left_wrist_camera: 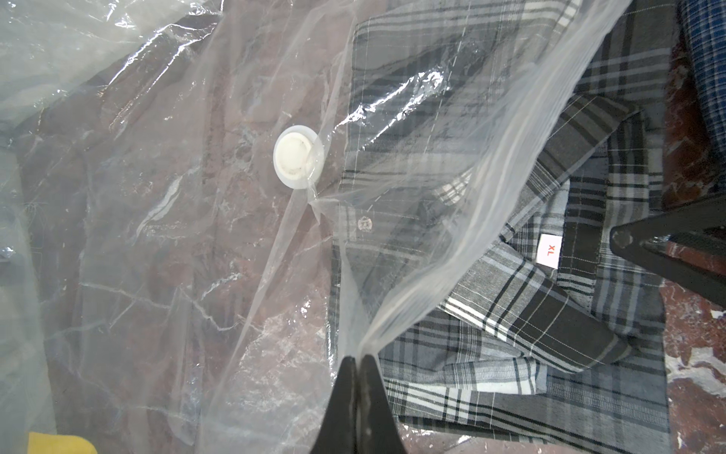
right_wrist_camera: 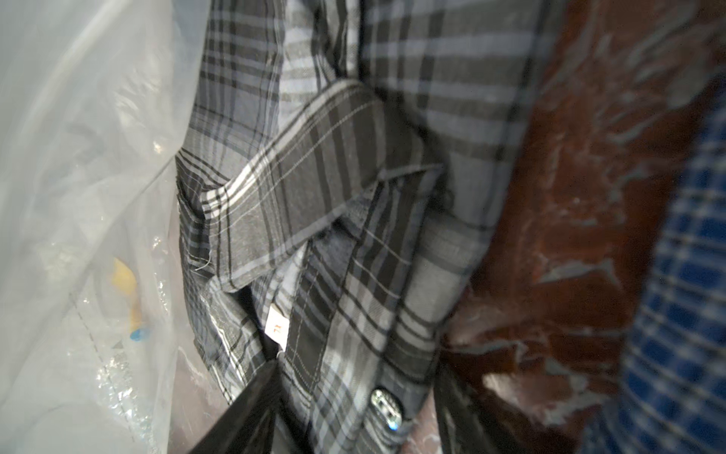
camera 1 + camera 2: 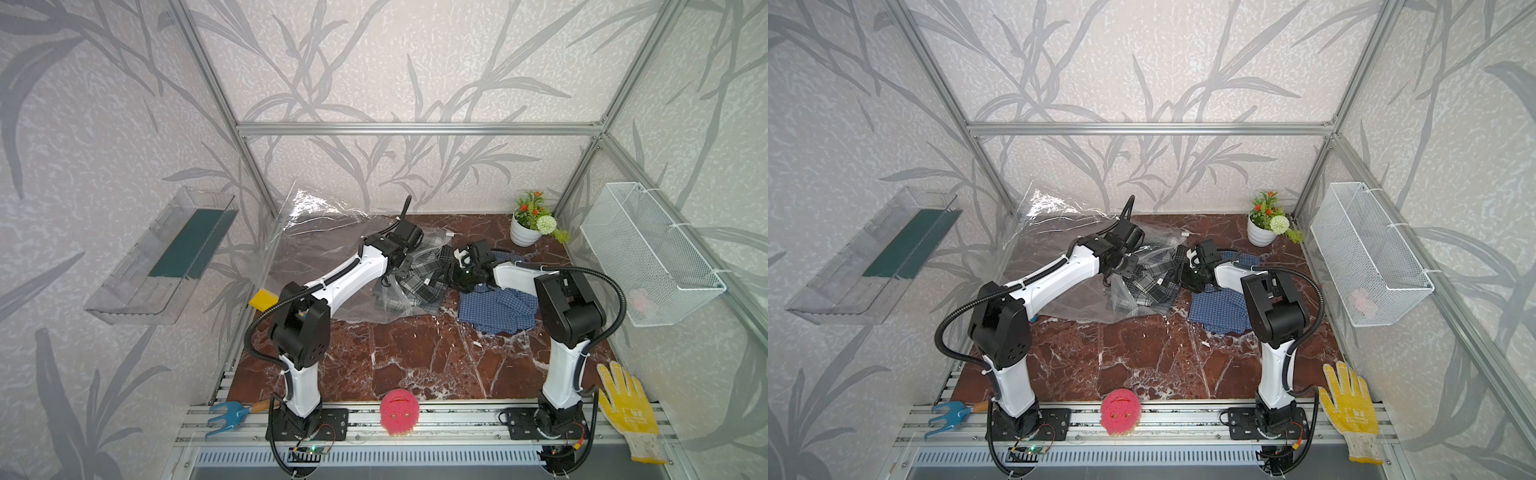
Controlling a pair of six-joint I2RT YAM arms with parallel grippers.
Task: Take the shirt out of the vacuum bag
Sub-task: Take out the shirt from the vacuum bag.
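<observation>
The bag (image 3: 316,232) lies crumpled on the far left of the tabletop (image 3: 415,361), one corner rising against the wall. The left jaws are closed on a pinch of its film, which is tented above the shirt (image 1: 510,306). The valve (image 1: 298,157) faces up. The grey plaid shirt lies mid-tabletop, partly under the film, its collar and XL tag (image 1: 549,251) bare. The right jaws stand apart astride the shirt's right edge, with fabric between them. A blue shirt (image 3: 494,309) lies just beside.

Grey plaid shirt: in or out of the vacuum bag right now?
Partly out: the plaid shirt has its collar end bare beyond the edge of the vacuum bag; the rest lies under clear film.
</observation>
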